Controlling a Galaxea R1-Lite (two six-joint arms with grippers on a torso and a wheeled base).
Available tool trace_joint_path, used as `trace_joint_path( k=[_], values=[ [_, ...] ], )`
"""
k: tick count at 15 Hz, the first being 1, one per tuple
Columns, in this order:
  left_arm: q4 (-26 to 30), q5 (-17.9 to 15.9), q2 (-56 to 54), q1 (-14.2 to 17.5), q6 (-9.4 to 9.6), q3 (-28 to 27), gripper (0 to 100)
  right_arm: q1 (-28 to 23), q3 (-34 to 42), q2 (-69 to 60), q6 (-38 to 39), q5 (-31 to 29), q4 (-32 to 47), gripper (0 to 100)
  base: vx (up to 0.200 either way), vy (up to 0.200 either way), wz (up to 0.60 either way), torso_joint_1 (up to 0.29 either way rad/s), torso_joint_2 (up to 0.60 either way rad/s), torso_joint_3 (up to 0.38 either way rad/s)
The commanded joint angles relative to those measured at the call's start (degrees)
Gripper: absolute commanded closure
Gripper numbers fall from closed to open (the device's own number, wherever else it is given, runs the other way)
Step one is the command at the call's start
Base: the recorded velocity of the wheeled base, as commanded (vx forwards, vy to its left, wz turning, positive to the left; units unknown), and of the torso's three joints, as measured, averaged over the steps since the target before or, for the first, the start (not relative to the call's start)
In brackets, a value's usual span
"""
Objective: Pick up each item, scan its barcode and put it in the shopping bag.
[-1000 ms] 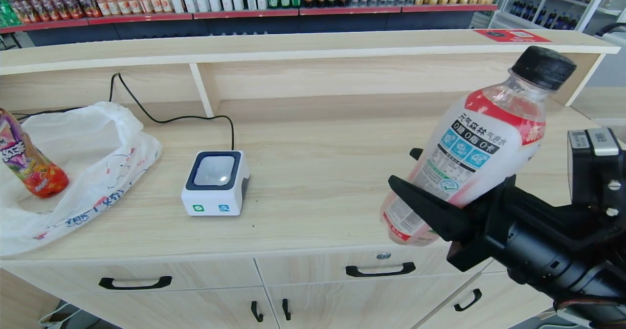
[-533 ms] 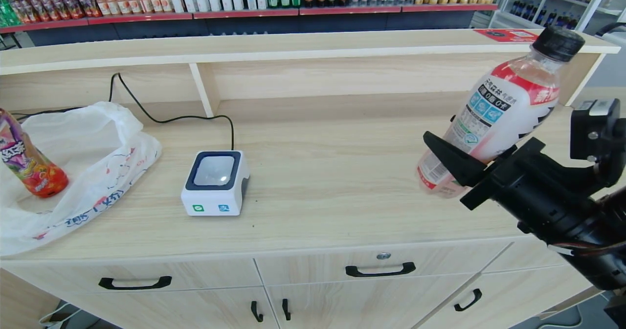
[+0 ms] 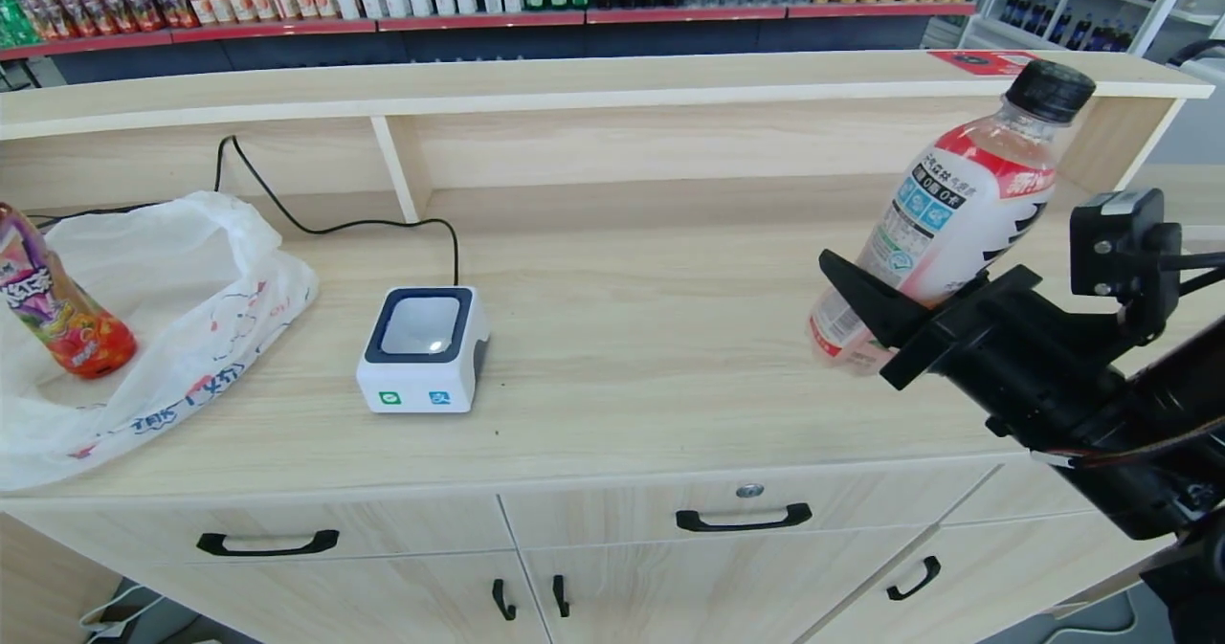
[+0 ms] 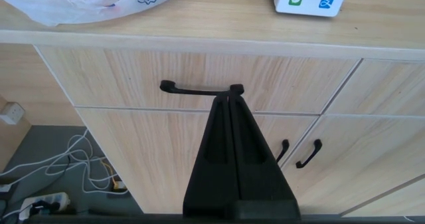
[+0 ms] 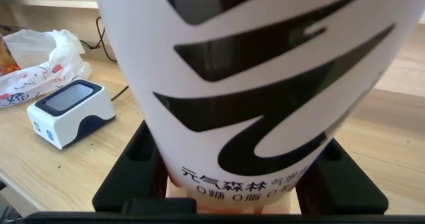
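Pink-filled clear plastic bottle (image 3: 943,213) clamped in right gripper (image 3: 866,285), tilted over pale wooden counter (image 3: 651,366), well apart from white box scanner (image 3: 421,347); scan step in hand, needs barcode carried left over scanner window

Matte black right arm (image 3: 1062,405) and angular right gripper (image 3: 924,269).

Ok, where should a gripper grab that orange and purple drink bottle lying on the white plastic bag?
Probably around its labelled middle, from above, grip spanning its width: the orange and purple drink bottle lies slanted on the white plastic bag, round sides free, neck out of frame.
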Motion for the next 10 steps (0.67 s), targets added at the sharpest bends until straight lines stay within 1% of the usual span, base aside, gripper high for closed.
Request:
trace_joint_path(
  k=[1, 6, 10],
  values=[
    [-0.01, -0.02, 0.00, 0.01, -0.02, 0.00, 100, -0.06, -0.23, 0.78, 0.29, 0.08, -0.17, 100, 0.000, 0.000, 0.00, 0.000, 0.00, 0.000],
    [-0.01, -0.02, 0.00, 0.01, -0.02, 0.00, 100, -0.06, -0.49, 2.01, 0.64, 0.08, -0.17, 100, 0.000, 0.000, 0.00, 0.000, 0.00, 0.000],
    [-0.01, -0.02, 0.00, 0.01, -0.02, 0.00, 100, -0.15, -0.93, 1.92, 0.82, 0.08, -0.17, 100, 0.000, 0.200, 0.00, 0.002, 0.00, 0.001]
  ],
)
